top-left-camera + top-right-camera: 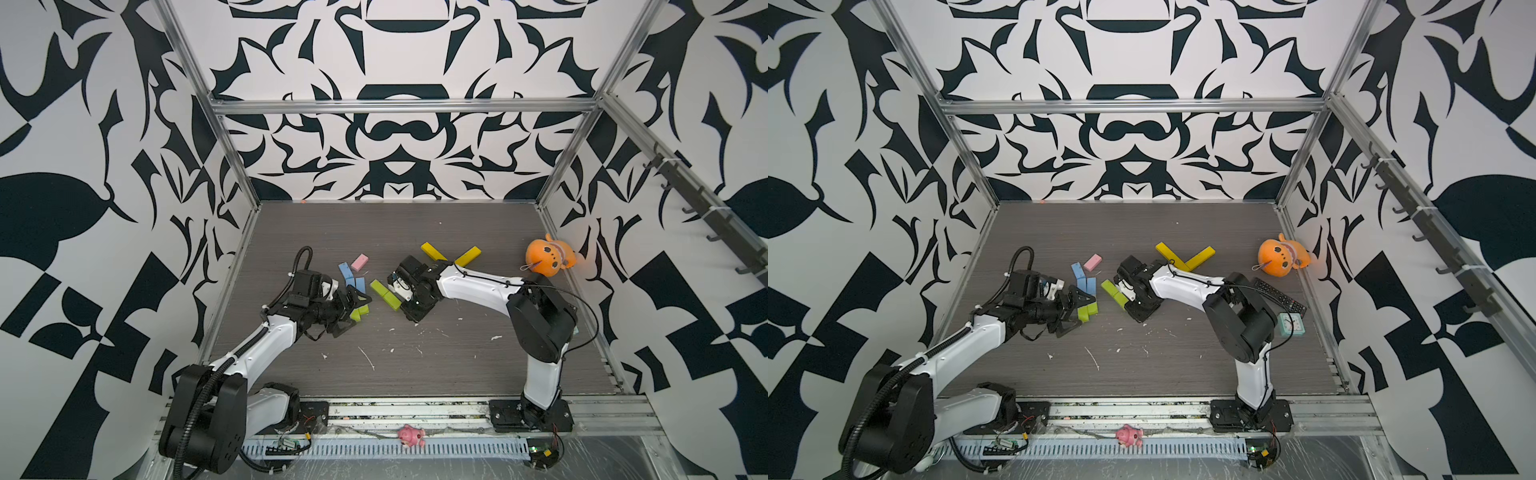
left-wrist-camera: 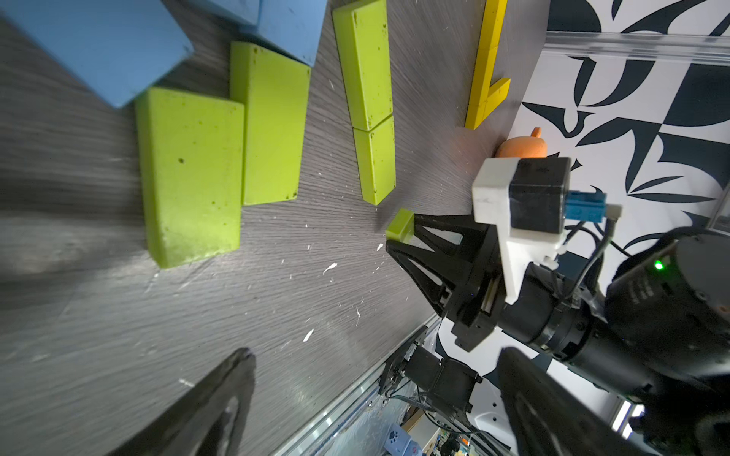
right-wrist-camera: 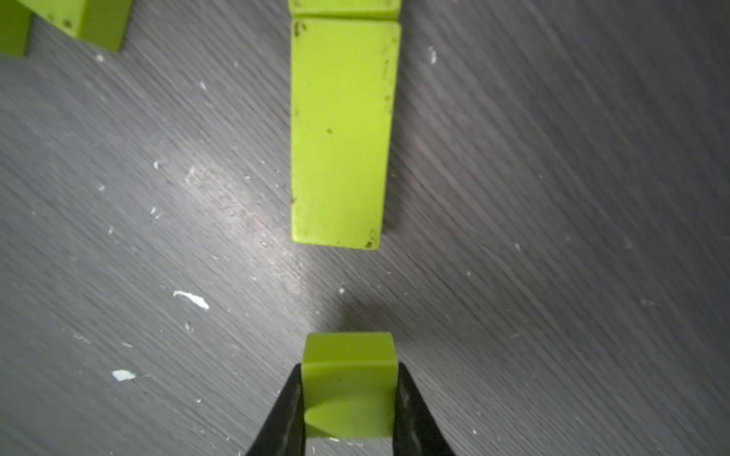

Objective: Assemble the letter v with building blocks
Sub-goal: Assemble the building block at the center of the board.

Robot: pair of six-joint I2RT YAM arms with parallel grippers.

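1. In the right wrist view, the right end effector (image 3: 349,367) is seen closed on a small lime block (image 3: 349,391), which is pinched by its sides between the two fingertips.
2. The held block is lined up with the end of the lime row (image 3: 339,130) but kept apart from it. The row is two lime blocks laid end to end on the table (image 3: 553,197).
3. In both top views the held block is hidden under the right arm's wrist, and only the row shows beside it.
4. In the left wrist view, the left end effector (image 2: 377,355) is seen spread wide with nothing held. It is near the lime pair (image 2: 193,173), two blocks lying side by side and touching.
5. The yellow blocks (image 1: 1185,259) are seen meeting in a V on the table. In a top view their joint is covered by the right arm (image 1: 469,286).
6. A remote control (image 1: 1279,297) and a small clock (image 1: 1292,324) are shown in a top view beside the right arm's elbow.
7. The light blue blocks (image 1: 351,276) and the pink block (image 1: 360,261) lie just beyond the left end effector. An orange plush (image 1: 548,259) rests by the right wall.
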